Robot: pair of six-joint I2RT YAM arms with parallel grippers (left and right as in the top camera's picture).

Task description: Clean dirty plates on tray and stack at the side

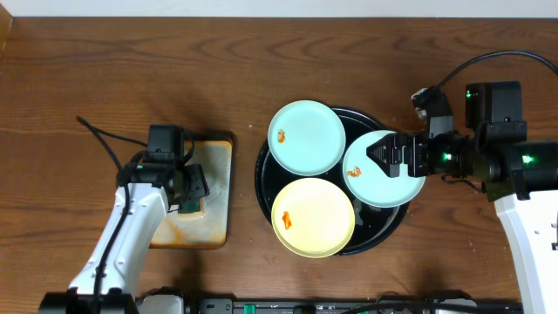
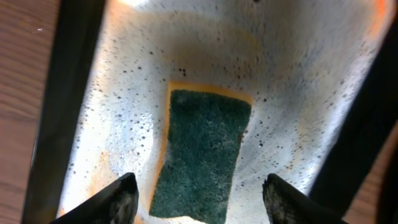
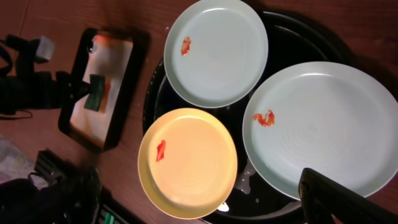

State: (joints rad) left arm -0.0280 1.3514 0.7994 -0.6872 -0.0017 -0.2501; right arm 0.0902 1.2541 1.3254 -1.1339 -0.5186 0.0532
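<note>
The round black tray (image 1: 261,177) holds three plates, each with an orange smear. One pale blue-green plate (image 1: 305,138) lies at the back, the second (image 1: 370,187) on the right, and the pale yellow plate (image 1: 314,218) at the front. My right gripper (image 1: 386,161) hovers open over the right plate; in the right wrist view one finger (image 3: 348,199) shows above that plate (image 3: 323,130). My left gripper (image 2: 199,202) stands open over a green sponge (image 2: 202,152), its fingers (image 2: 118,199) apart from the sponge on both sides.
The sponge lies in a rectangular rust-stained metal tray (image 1: 214,174) left of the black tray. Cables (image 1: 100,135) trail over the wood behind the left arm. Bare brown table runs along the back.
</note>
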